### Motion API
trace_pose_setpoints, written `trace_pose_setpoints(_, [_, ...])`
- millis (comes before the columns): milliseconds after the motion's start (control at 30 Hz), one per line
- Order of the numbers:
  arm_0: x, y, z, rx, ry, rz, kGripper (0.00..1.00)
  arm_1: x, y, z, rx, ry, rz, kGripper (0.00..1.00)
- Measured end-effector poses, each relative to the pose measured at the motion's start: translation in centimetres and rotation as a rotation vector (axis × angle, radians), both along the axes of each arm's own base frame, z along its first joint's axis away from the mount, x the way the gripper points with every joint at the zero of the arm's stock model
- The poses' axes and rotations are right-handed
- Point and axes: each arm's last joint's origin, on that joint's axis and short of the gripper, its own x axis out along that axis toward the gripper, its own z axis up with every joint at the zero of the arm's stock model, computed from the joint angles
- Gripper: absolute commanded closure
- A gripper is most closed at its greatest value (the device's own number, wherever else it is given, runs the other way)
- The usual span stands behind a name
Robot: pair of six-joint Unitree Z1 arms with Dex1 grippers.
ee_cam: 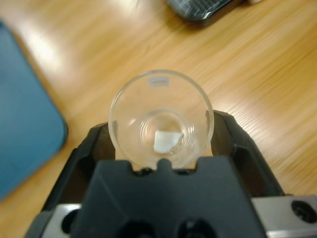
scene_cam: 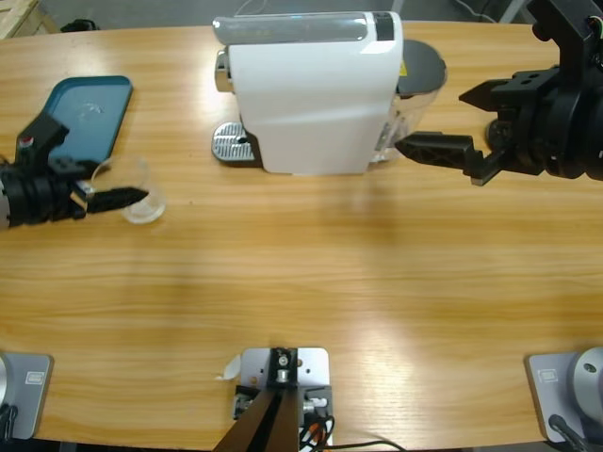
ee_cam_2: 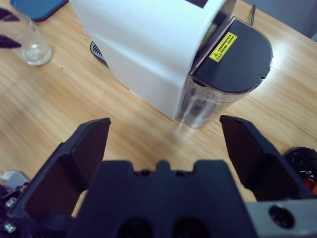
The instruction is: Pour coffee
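2 grippers are working: the left gripper (scene_cam: pixel 111 198) is pinching an empty glass (scene_cam: pixel 143 196) left of the coffee machine (scene_cam: pixel 316 89), whose drip tray (scene_cam: pixel 229 144) lies rightward; the right gripper (scene_cam: pixel 452 127) is hovering spread; no coffee is showing.

A long wooden desk (scene_cam: pixel 311 273) with a light honey grain fills nearly the whole high view, its boards running side to side. Soft light gives a pale sheen across its middle. Beyond its far edge, at about 11 o'clock, a strip of dark grey floor (scene_cam: pixel 122 11) shows. At 10 o'clock, in the very corner, sits a piece of pale wooden furniture (scene_cam: pixel 14 14), too cropped to identify.
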Motion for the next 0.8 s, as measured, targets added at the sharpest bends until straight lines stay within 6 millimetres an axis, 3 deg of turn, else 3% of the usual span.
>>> trace_pose_setpoints(133, [2.4,-1.4,3.6,-0.046,-0.078,-0.143,1.0,0.2,-0.1,0.0,0.003,-0.002,-0.01,0.0])
trace_pose_setpoints(200, [3.8,-2.0,4.1,-0.034,-0.096,-0.225,1.0,0.3,-0.2,0.0,0.002,-0.002,-0.017,0.0])
trace_pose_setpoints(633, [11.2,-3.9,1.9,-0.005,-0.053,-0.339,1.0,1.1,-0.8,-0.8,-0.008,0.018,-0.058,0.0])
trace_pose_setpoints(800, [12.5,-4.6,1.1,-0.015,-0.034,-0.355,1.0,1.8,-0.3,-1.2,-0.009,0.025,-0.062,0.0])
